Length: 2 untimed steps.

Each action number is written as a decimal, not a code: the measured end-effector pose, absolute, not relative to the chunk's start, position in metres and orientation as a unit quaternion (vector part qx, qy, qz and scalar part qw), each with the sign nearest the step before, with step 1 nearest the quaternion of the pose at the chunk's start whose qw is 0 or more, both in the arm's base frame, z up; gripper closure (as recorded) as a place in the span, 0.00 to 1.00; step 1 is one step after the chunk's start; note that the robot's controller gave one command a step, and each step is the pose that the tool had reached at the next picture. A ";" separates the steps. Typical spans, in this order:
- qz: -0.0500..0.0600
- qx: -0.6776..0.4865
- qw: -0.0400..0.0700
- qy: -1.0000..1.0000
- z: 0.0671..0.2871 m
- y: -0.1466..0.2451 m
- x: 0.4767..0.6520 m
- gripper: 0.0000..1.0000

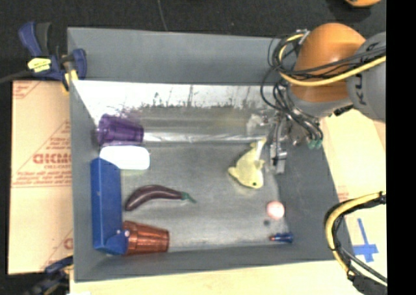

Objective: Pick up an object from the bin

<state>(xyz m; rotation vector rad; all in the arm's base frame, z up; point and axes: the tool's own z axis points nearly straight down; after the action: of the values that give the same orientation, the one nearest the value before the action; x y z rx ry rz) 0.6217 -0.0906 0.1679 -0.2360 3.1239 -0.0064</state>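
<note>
**Operator:** Which step is in hand?

**Technician:** Approach, or first contact, by my judgement. The gripper point(275, 159) is low inside the bin point(175, 53), in its right half. It is directly beside a pale yellow, irregular thing point(246, 174). That thing's upper tip meets the gripper's left side in this view, and its body appears to rest on the floor. Lift has not begun.

**Operator:** Is the gripper released or clenched?

**Technician:** I cannot tell. Cables and metal wrist parts overlap its tip (the orange cover sits above them). Whether the yellow thing is grasped or only touched cannot be read either.

**Operator:** What does the next move call for?

**Technician:** First, verify that the yellow thing is seated in the gripper. If it is not, shift the gripper toward the view's left to centre over the thing's body. Then raise straight up, keeping clear of the right wall. The pink ball point(275, 209) lies near, toward the front. The small blue thing point(281, 238) lies by the front wall. Both are apart from the yellow thing and should not interfere.

**Operator:** What is hard to make out?

**Technician:** The yellow thing's kind is uncertain, and its edge nearest the gripper is covered. The purple cup point(120, 130), white block point(125, 157), blue box point(106, 203), dark aubergine point(156, 196) and red cup point(144, 239) lie well apart at the left.
</note>
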 end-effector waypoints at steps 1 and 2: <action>-0.001 -0.149 0.003 0.989 0.139 -0.123 0.602 0.00; -0.003 -0.160 0.003 0.987 0.127 -0.143 0.604 0.00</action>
<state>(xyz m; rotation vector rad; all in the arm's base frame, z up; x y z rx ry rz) 0.6044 -0.1434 0.1273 -0.5022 3.0945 -0.0098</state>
